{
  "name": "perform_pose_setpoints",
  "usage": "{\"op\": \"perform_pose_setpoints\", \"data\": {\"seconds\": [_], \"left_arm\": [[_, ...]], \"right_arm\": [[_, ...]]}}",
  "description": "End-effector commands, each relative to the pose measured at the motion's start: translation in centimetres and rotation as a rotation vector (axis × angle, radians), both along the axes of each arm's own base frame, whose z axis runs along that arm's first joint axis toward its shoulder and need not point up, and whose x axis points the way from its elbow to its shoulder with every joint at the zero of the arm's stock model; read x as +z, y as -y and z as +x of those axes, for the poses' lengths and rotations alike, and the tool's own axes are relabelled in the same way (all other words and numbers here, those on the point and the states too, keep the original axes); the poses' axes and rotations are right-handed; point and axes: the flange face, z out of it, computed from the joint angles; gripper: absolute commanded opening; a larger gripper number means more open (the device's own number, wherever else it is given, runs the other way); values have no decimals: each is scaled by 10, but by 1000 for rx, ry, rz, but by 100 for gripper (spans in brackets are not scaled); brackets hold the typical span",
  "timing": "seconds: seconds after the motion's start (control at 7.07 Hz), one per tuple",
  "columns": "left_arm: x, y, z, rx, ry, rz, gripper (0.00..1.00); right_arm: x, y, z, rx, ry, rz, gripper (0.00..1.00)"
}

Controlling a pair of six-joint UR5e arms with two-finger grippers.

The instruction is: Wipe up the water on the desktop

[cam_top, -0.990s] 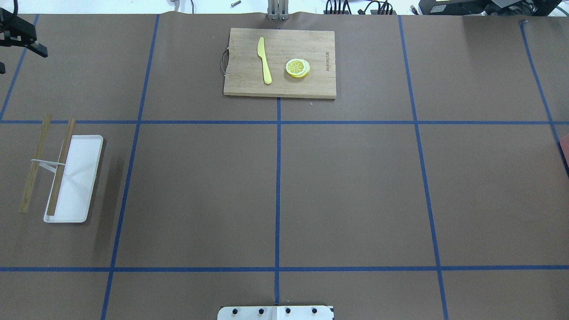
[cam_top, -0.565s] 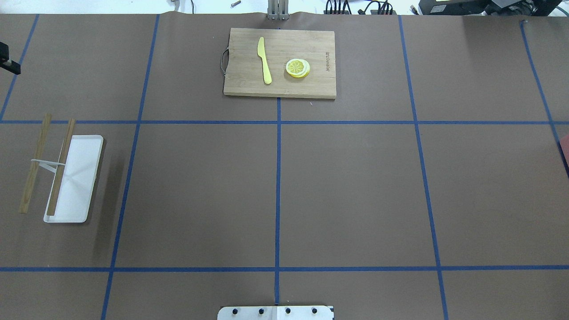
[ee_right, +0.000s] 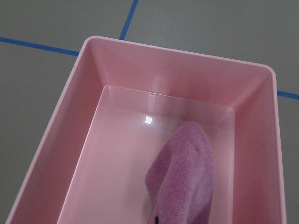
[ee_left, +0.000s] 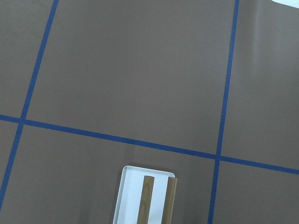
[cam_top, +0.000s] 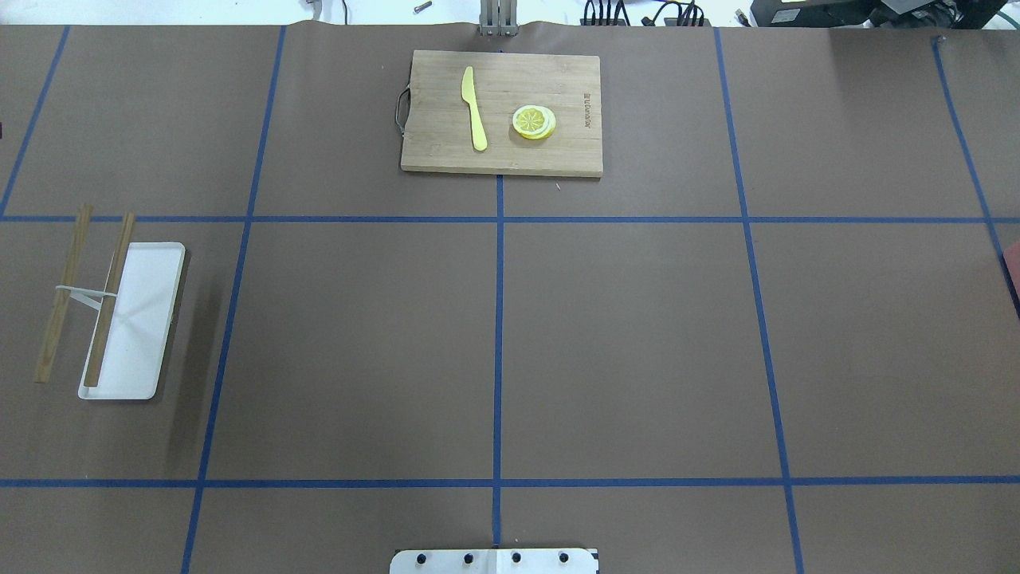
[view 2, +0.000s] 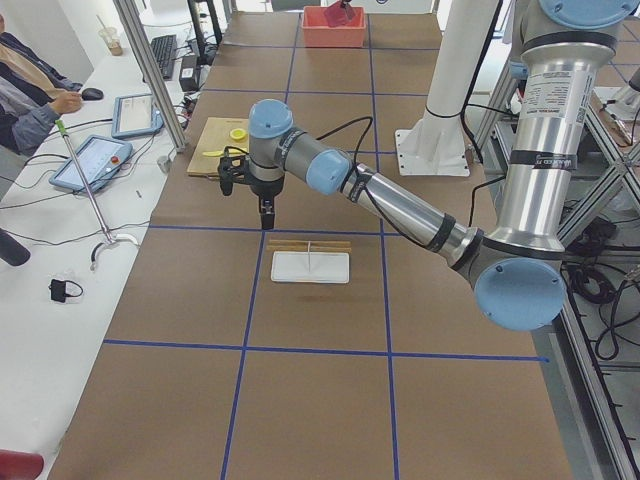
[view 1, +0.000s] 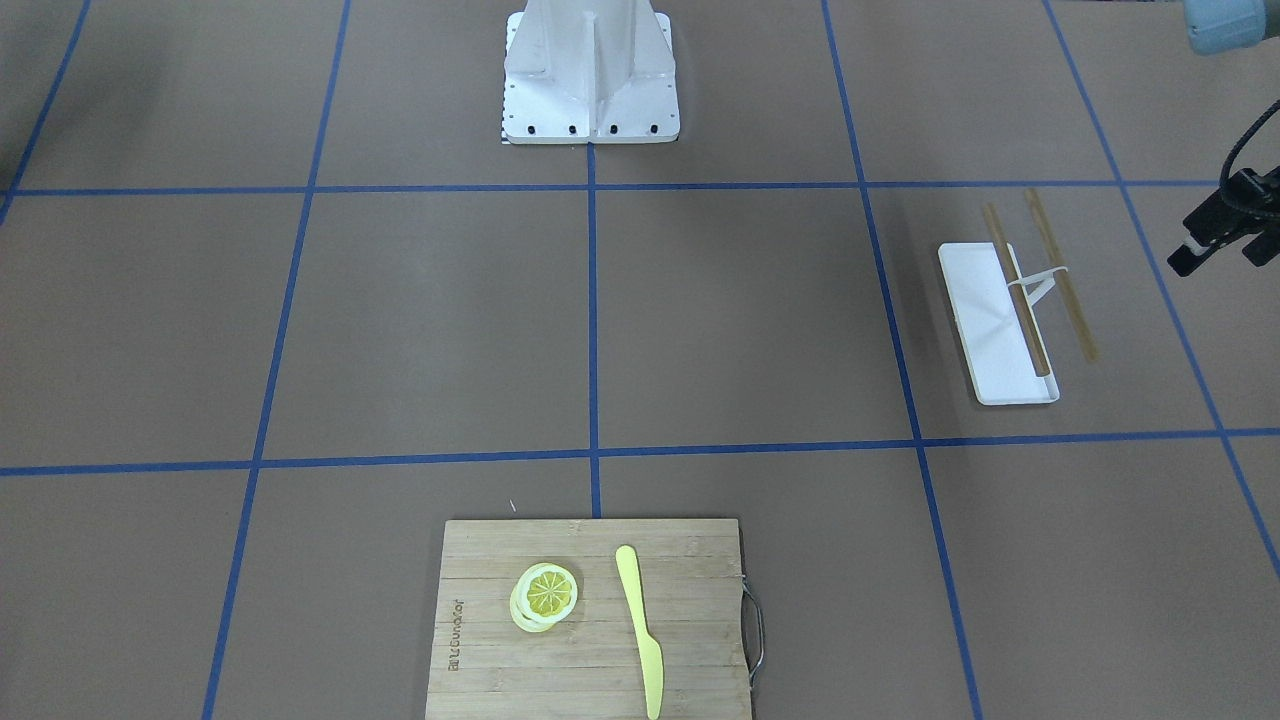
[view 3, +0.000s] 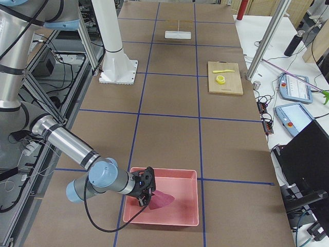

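Note:
The desktop (cam_top: 637, 335) is a matte brown top with a blue tape grid; I see no wet patch on it. A purple cloth (ee_right: 184, 172) lies in a pink bin (ee_right: 117, 60) at the table's right end, bunched up toward the wrist view's bottom edge. My right gripper (view 3: 145, 191) is down in the bin at the cloth's (view 3: 162, 199) near end; it is shut on the cloth. My left gripper (view 1: 1220, 248) hangs open and empty above the desktop beyond the white tray, out of the overhead view. It also shows in the exterior left view (view 2: 262, 205).
A white tray (cam_top: 143, 319) with two wooden sticks (cam_top: 60, 295) across it sits at the left. A bamboo cutting board (cam_top: 502, 155) with a yellow knife (cam_top: 475, 108) and lemon slices (cam_top: 534, 121) sits at the far middle. The robot's base (view 1: 590, 70) stands at the near edge.
My left gripper has moved left and out of the overhead view. Nothing on the table has moved.

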Motion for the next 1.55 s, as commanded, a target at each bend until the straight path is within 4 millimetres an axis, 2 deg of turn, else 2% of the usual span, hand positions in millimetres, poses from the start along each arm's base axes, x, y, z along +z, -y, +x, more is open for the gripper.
{"op": "perform_pose_setpoints", "data": {"seconds": [0.0,0.71,0.85,0.99,1.13,1.27,1.41], "left_arm": [[-1,0,0,0,0,2,97],[-5,-1,-1,-1,-2,8,97],[-6,-1,-1,-1,-3,10,97],[-10,-4,-2,-3,-5,20,97],[-11,-9,-3,-7,-7,16,97],[-12,-10,-3,-8,-8,16,97],[-10,-10,-4,-8,-7,13,97]], "right_arm": [[0,6,-1,-5,-6,-7,0],[-3,13,0,-6,-3,-7,0],[-31,33,-9,-39,15,44,0],[-76,67,-7,-48,28,52,0],[-141,92,-4,-50,32,48,0],[-203,107,-11,-72,33,39,0],[-255,116,-27,-110,33,44,0]]}}
